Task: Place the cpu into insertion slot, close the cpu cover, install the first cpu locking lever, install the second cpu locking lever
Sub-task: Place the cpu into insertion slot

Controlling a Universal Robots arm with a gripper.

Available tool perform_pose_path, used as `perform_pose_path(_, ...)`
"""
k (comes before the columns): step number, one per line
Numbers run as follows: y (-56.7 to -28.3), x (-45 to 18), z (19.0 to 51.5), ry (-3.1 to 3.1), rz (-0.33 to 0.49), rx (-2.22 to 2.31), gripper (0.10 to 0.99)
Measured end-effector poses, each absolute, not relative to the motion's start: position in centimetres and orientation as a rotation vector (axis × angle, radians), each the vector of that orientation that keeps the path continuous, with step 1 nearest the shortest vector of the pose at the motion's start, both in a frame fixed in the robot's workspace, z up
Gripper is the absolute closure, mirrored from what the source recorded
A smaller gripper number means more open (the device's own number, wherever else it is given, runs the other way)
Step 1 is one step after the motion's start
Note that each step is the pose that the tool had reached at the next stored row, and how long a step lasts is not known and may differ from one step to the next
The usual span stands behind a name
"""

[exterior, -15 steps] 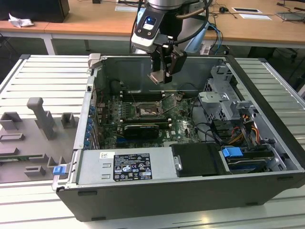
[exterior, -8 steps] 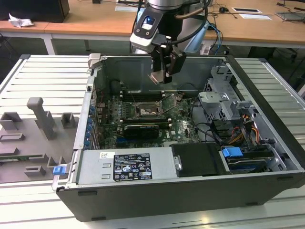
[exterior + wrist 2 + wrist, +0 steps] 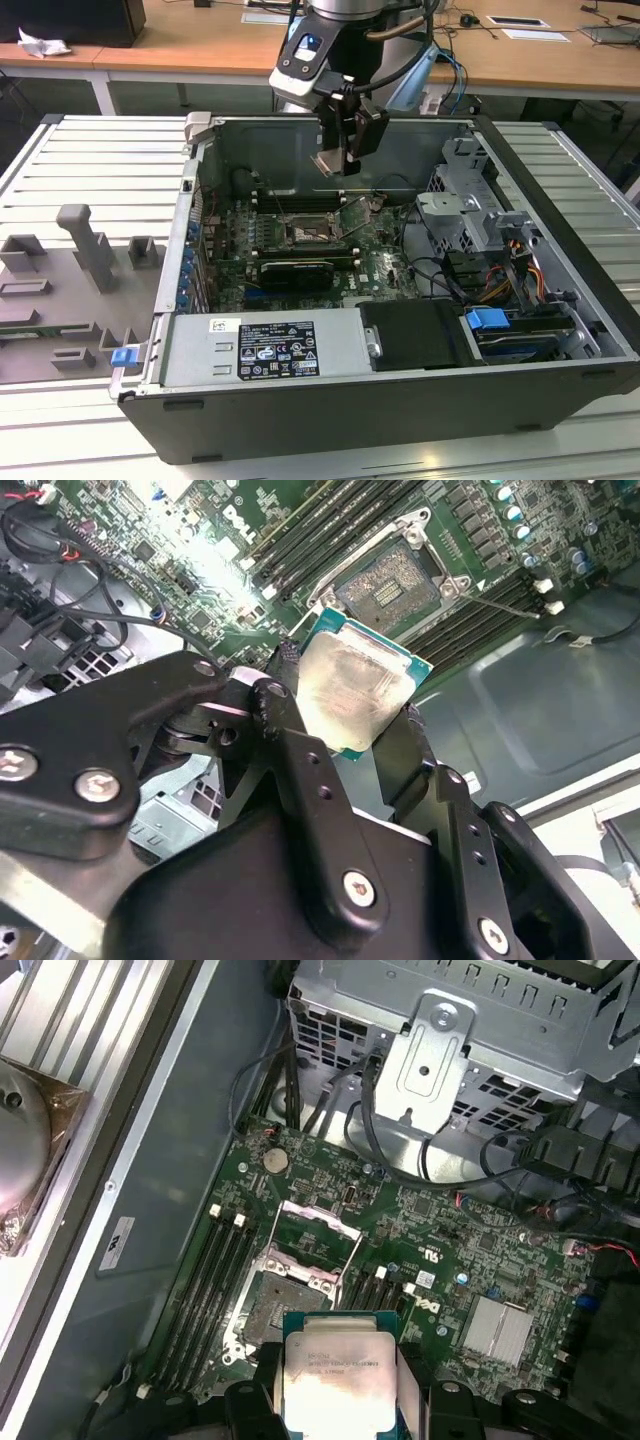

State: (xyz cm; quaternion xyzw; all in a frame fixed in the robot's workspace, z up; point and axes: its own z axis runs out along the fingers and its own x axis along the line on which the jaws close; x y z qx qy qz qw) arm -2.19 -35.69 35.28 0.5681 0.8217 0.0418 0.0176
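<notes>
Since the computer case (image 3: 560, 215) lies on its side with the panel off, the arm (image 3: 345, 15) can reach the insertion slot (image 3: 305, 232) straight from above. Around that slot spreads the green circuit board (image 3: 480, 1260), bare and face up. Above the slot and well clear of it hangs the gripper (image 3: 343, 160). Its two black fingers (image 3: 300, 755) are clamped on opposite edges of the cpu, which leaves the pale metal top and the underside free. Beside the slot, tipped up on its hinge, stands the cpu cover (image 3: 322, 1218); that, I'd say, is why the dark recess lies open. The cpu (image 3: 355, 695) itself is in the air, held a little off to one side of the slot rather than squarely over it. Nothing of it touches the slot yet, and from where I stand I can't tell whether it sits level.
</notes>
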Motion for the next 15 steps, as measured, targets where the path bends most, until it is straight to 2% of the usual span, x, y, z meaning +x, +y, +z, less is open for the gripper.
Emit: perform_pose_path(15, -35.69, -2.22, 35.23, 2.460, 0.127, 1.886, 0.549)
